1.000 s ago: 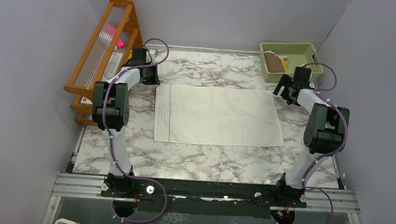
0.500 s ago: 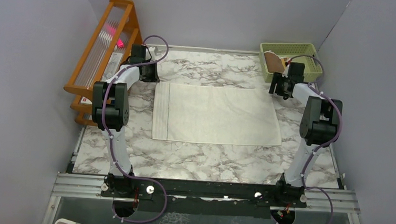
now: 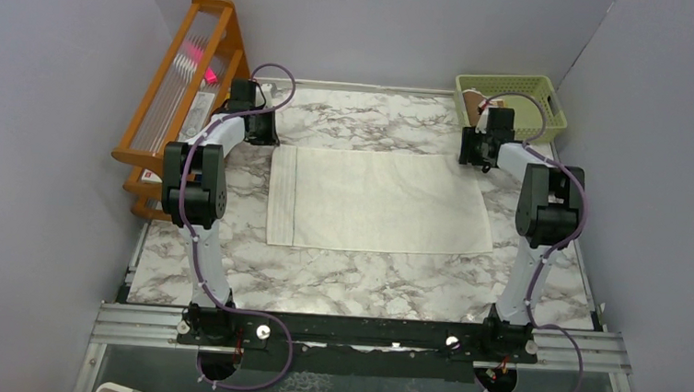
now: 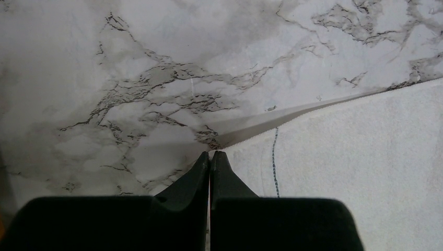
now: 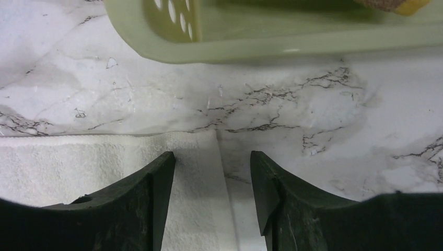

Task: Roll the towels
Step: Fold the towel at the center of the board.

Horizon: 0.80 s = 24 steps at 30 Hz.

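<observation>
The cream towel (image 3: 380,203) lies flat in the middle of the marble table. My left gripper (image 3: 267,138) is at its far left corner. In the left wrist view the left gripper (image 4: 210,153) is shut, the cream towel (image 4: 360,167) meets its tips, and the far edge there stands slightly off the table. My right gripper (image 3: 472,154) is at the far right corner. In its wrist view the right gripper (image 5: 212,157) is open, one finger over the cream towel (image 5: 78,162) and the other over bare marble. The brown towel (image 3: 479,106) sits in the green basket (image 3: 528,83).
The green basket's wall (image 5: 271,44) stands just beyond the right gripper, with a bit of the brown and yellow towel (image 5: 392,3) showing inside. A wooden rack (image 3: 185,83) stands along the left wall behind the left arm. Grey walls close in both sides.
My right arm has swung left from beside the basket to the towel's far right corner, its jaws narrowing. The left gripper stayed shut, and the towel's left edge shifted slightly left.
</observation>
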Motion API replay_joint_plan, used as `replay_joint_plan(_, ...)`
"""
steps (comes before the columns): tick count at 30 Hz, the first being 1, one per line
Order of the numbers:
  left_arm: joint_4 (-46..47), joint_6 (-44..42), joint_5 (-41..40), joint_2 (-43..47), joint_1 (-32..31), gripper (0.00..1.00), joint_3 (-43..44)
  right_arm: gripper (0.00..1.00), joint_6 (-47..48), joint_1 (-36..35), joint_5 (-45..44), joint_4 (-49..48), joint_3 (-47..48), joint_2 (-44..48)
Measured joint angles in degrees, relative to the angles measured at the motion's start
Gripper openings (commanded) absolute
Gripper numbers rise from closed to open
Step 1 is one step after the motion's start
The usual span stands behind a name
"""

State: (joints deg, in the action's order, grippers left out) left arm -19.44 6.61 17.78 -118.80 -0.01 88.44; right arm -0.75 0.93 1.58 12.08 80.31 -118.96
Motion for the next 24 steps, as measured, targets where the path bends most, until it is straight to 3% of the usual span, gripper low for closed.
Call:
replay_joint_plan(6, -0.39, -0.37, -0.02, -0.04, 0.0, 0.0, 0.0, 0.48, 0.37, -0.28, -0.35, -0.07, 1.6, -1.29)
replay_joint_plan(10, -0.44, -0.79, -0.04, -0.04, 0.0, 0.0, 0.0, 0.31, -0.07, -0.28, -0.46, -0.11, 1.81, -1.46)
replay_joint_plan(15, -0.57, -1.14, -0.11, -0.04, 0.0, 0.0, 0.0, 0.28, -1.11, -0.35, -0.7, -0.17, 2.49, -2.05)
replay_joint_plan(24, -0.66, -1.25, -0.31, -0.04, 0.0, 0.0, 0.0, 0.02, -3.52, -0.35, -1.25, -0.61, 2.49, -2.1)
